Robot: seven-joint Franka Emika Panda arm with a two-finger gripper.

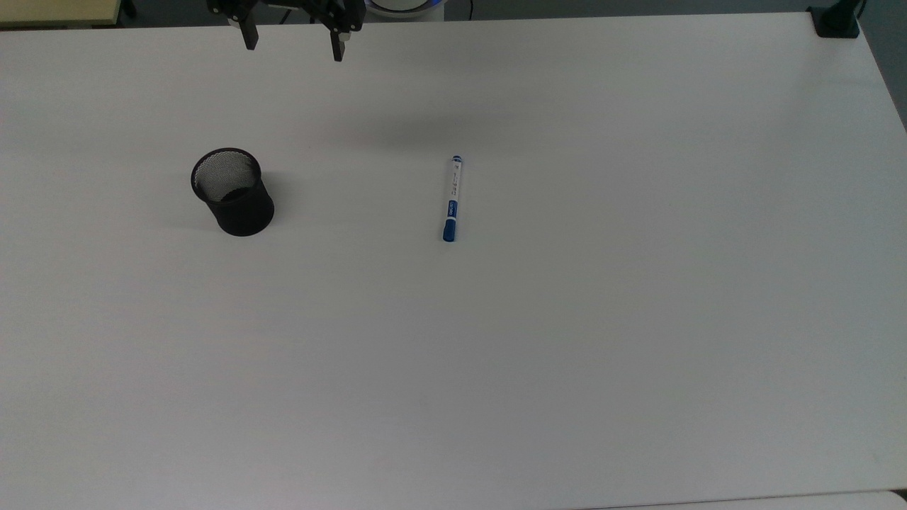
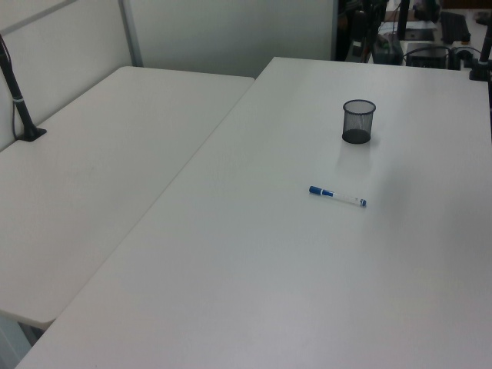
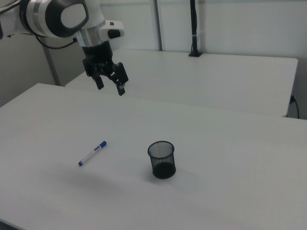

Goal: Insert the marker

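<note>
- Top view: the gripper is hanging at the far edge of the white counter, above the surface, with its jaws standing wide apart and holding nothing.
- Top view: the marker is lying flat on the counter near the middle, its blue cap pointing toward the near edge and its small blue end toward the far edge.
- Top view: the black mesh cup is standing upright on the top view's left of the marker, well apart from it.
- Left view: the marker is lying on the counter nearer the camera than the cup, with its blue cap on the left view's left.
- Left view: the cup is standing upright farther back, well apart from the marker.
- Right view: the gripper is hanging in the air over the far part of the counter, jaws spread wide and empty, pointing downward.
- Right view: the marker is lying on the right view's left of the cup, the two well apart, and both nearer the camera than the gripper.
- Right view: a second white table is standing behind the counter, with a black pole rising from its far side.
</note>
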